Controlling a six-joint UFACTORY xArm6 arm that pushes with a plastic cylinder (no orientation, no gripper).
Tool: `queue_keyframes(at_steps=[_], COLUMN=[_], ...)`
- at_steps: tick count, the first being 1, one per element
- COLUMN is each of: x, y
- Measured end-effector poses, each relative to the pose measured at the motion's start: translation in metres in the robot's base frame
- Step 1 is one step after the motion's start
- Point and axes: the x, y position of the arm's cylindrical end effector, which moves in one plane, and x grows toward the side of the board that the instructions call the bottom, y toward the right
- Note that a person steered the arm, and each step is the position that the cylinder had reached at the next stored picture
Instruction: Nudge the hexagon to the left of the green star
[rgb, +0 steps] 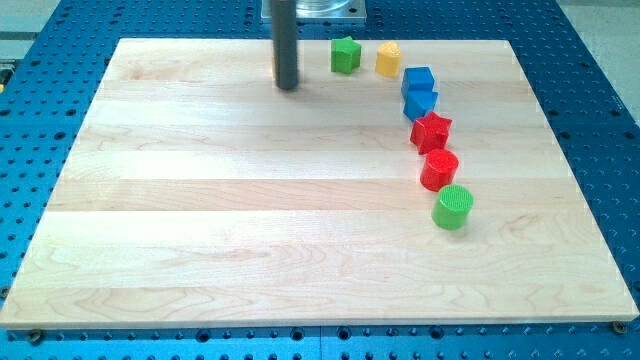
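Note:
A green star-like block (346, 55) sits near the top edge of the wooden board (200, 230). A yellow block (388, 60), which looks like a heart, stands just to its right, a small gap apart. My tip (288, 86) rests on the board to the left of the green star and slightly below it, about a block's width away. It is right at the yellow hexagon, which it mostly hides.
To the right, a curved line of blocks runs down the view: a blue cube (417, 80), a second blue block (420, 103), a red star (431, 131), a red cylinder (439, 170) and a green cylinder (453, 207). A blue perforated table surrounds the board.

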Motion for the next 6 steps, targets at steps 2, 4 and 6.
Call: queue_keyframes(at_steps=[2,4,6], x=[-0.022,-0.029,0.058], y=[-0.029,-0.012,-0.005])
